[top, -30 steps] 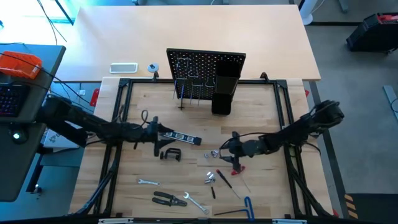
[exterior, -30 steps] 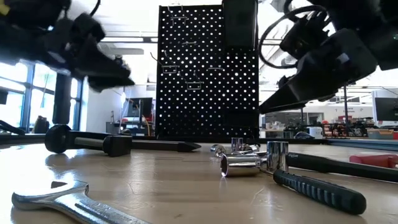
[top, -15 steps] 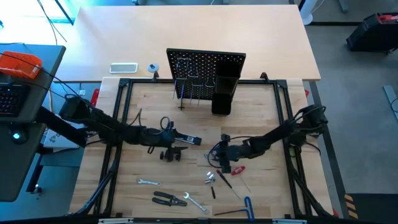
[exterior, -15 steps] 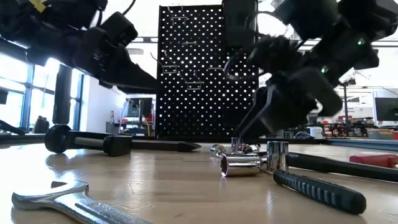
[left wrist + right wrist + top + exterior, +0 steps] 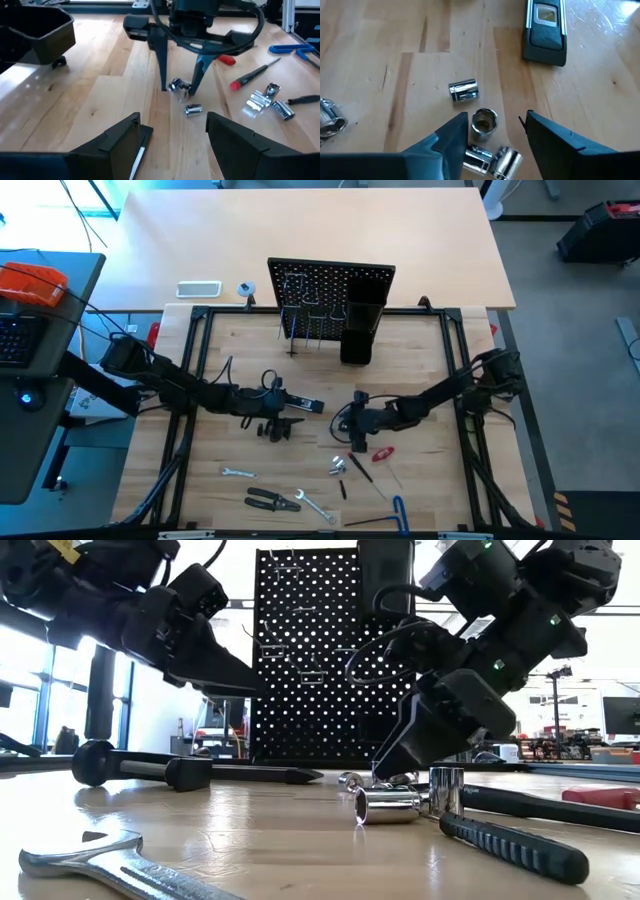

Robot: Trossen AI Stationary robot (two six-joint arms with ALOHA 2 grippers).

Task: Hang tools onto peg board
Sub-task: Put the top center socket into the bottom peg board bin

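Item: sockets (image 5: 484,121), bench (image 5: 380,45) centre. Right end effector (image 5: 495,127) half open, straddling one w/o contact; we are closing on it. Left end effector (image 5: 172,132) half open, empty, near level (image 5: 297,402). Peg board (image 5: 330,285) at back.

Pale wooden bench (image 5: 420,480) ringed by a black metal frame (image 5: 197,350). Behind it, a second light tabletop (image 5: 300,230) with a small white device (image 5: 198,289). Grey floor (image 5: 580,330) on the right; dark desk (image 5: 40,330) with an orange object (image 5: 32,283) on the left. Bright tall windows (image 5: 30,690) and lit shelves (image 5: 560,745) in the room beyond.
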